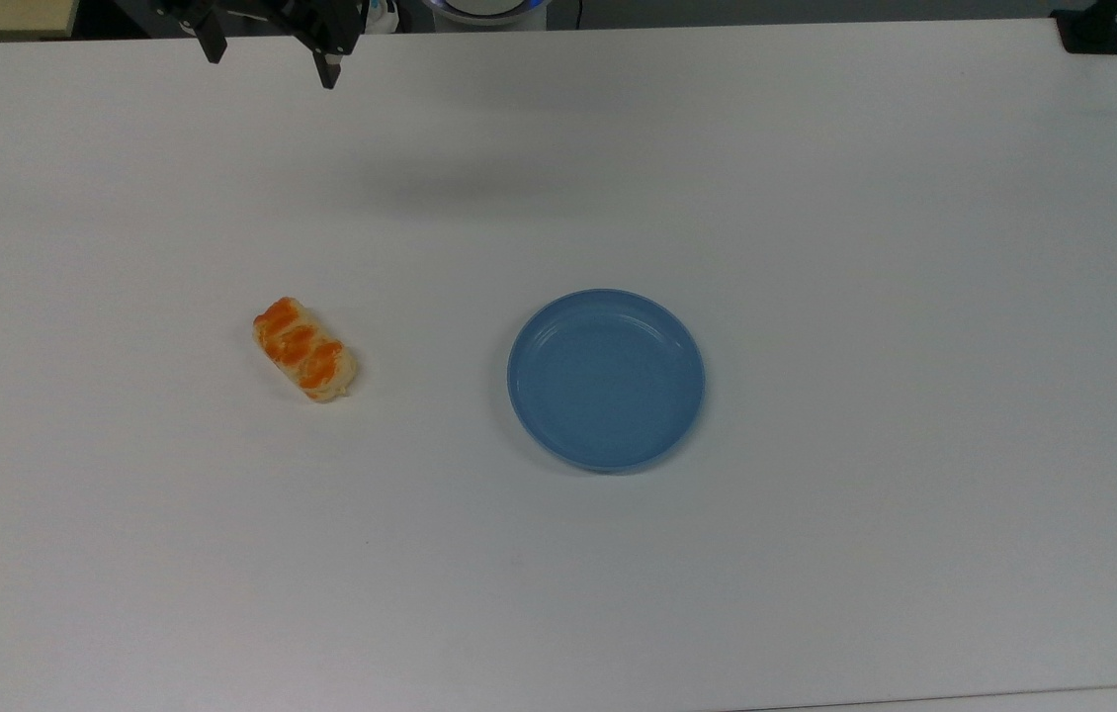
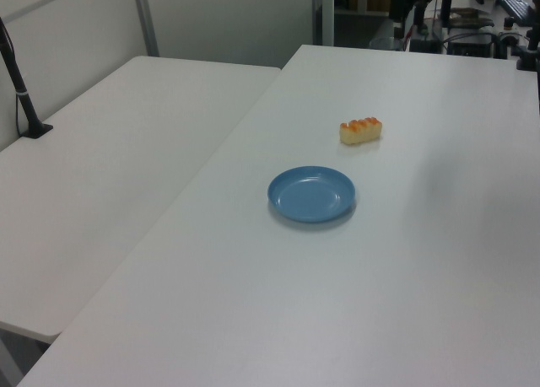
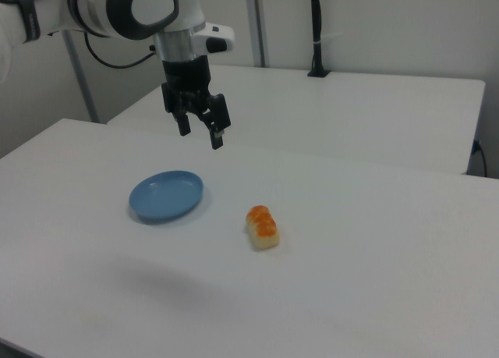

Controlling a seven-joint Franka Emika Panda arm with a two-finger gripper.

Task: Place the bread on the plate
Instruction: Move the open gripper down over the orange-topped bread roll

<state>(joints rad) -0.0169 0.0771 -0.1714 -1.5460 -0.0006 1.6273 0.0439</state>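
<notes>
While hanging high above the white table [image 1: 816, 198] in the right view, spread wide and gripping nothing: gripper [image 3: 200, 132], at the far edge in the top view [image 1: 268, 61]. Sitting bare with nothing inside, near table centre: plate [image 1: 606, 379] [image 2: 311, 194] [image 3: 166, 196]. Lying flat on the table, well apart on the top view's left of it: bread [image 1: 304, 349] [image 2: 361, 131] [image 3: 262, 226].

No legible text (none anywhere)
</notes>
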